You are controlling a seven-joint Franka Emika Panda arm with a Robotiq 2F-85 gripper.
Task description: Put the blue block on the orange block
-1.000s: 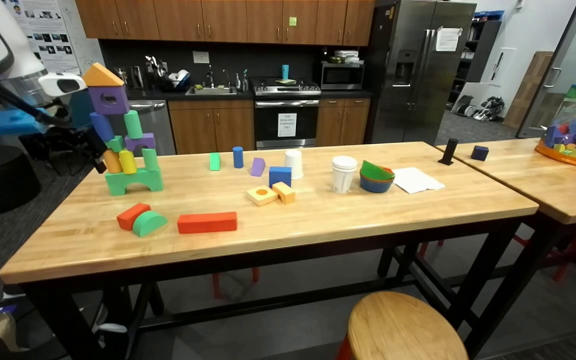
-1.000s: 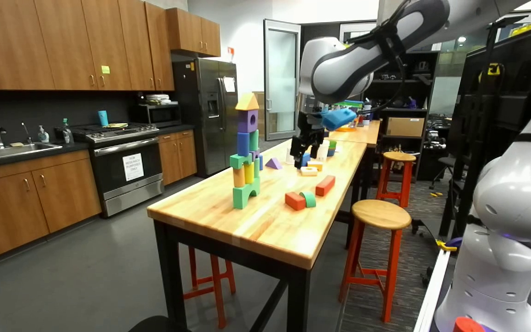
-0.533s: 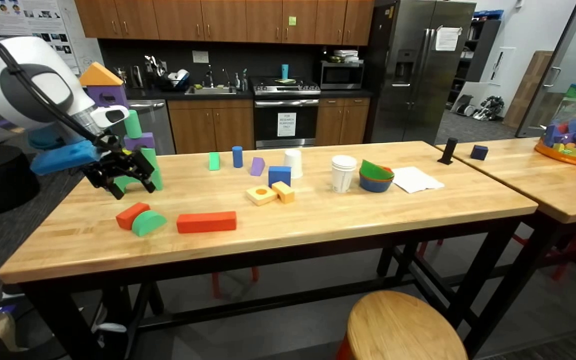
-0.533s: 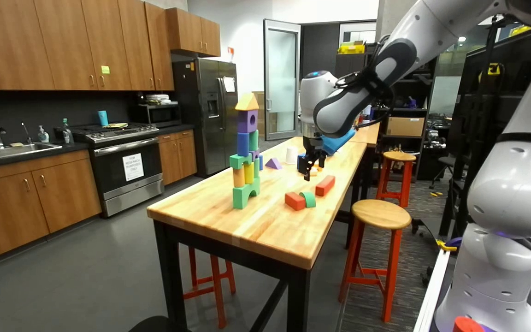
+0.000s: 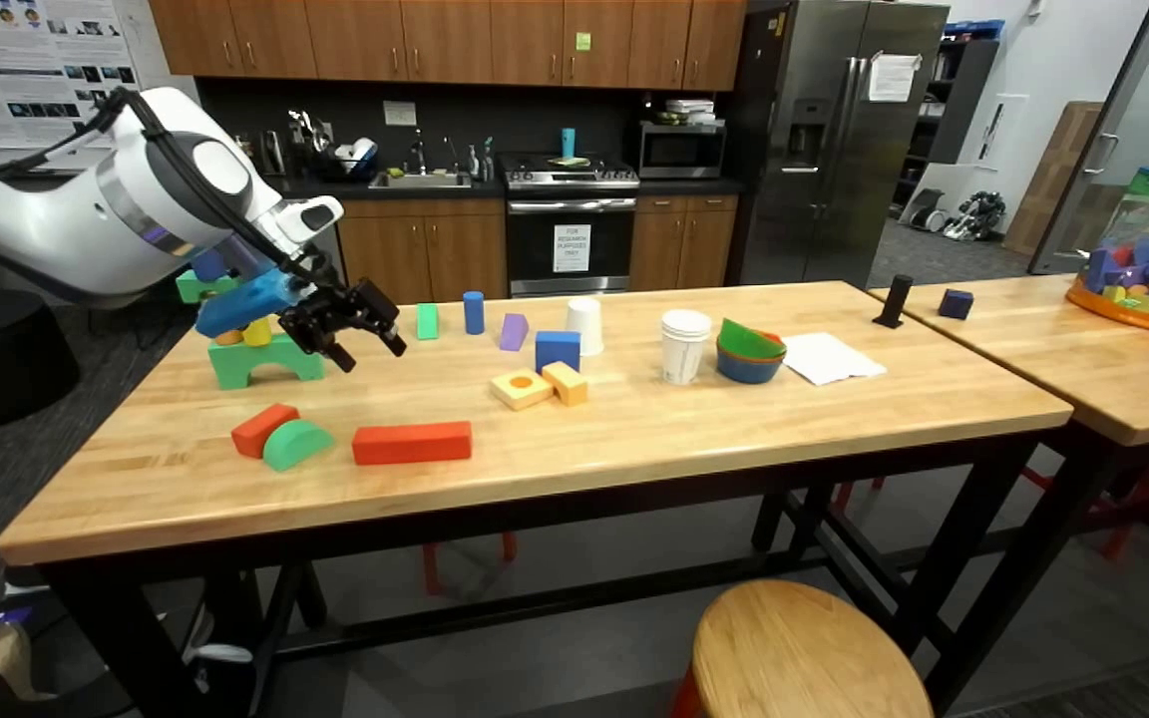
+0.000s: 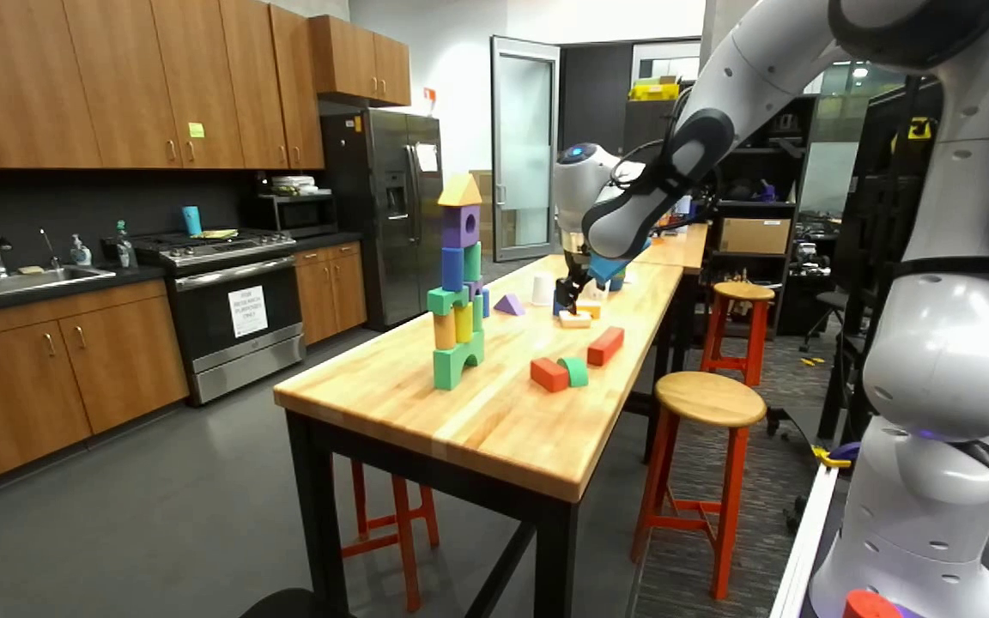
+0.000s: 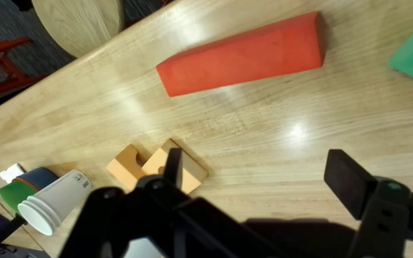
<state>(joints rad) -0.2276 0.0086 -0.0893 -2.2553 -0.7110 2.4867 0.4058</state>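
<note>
While the gripper (image 7: 262,174) hangs above the worktop (image 5: 694,434), its two fingers (image 7: 350,183) are spread wide, and the wrist view shows bare worktop between them. Along the worktop's length it is between the block tower (image 6: 453,270), which stands near a short edge, and the blue block (image 5: 558,352).

The blue block sits on the worktop near its middle. Just beside it, toward the long edge by the stool (image 5: 811,648), lie a holed yellow block (image 5: 522,395) and a notched yellow block (image 5: 567,384); a white cup (image 5: 586,319) stands just beside it on the side of the long edge facing the stove (image 5: 535,239). Whether any of these touches the blue block I cannot tell.

Near the stool-side edge, closer to the tower's short edge than to the opposite one, the orange block (image 5: 412,444) lies flat, its length roughly along that long edge. It is well apart from the blue block. Between the orange block and the tower's short edge, a red block (image 5: 260,431) and a green half-round piece (image 5: 297,447) lie side by side; I cannot tell whether they touch.

Toward the stove-side edge are a small green block (image 5: 427,321), an upright blue cylinder (image 5: 474,314) and a purple wedge (image 5: 514,332). Toward the short edge farther from the tower stand a stack of white cups (image 5: 684,354) and some nested bowls (image 5: 749,370), the green one tilted, with a white sheet (image 5: 829,359) just beside them. A black upright piece (image 5: 895,299) stands near that end's stove-side corner.
</note>
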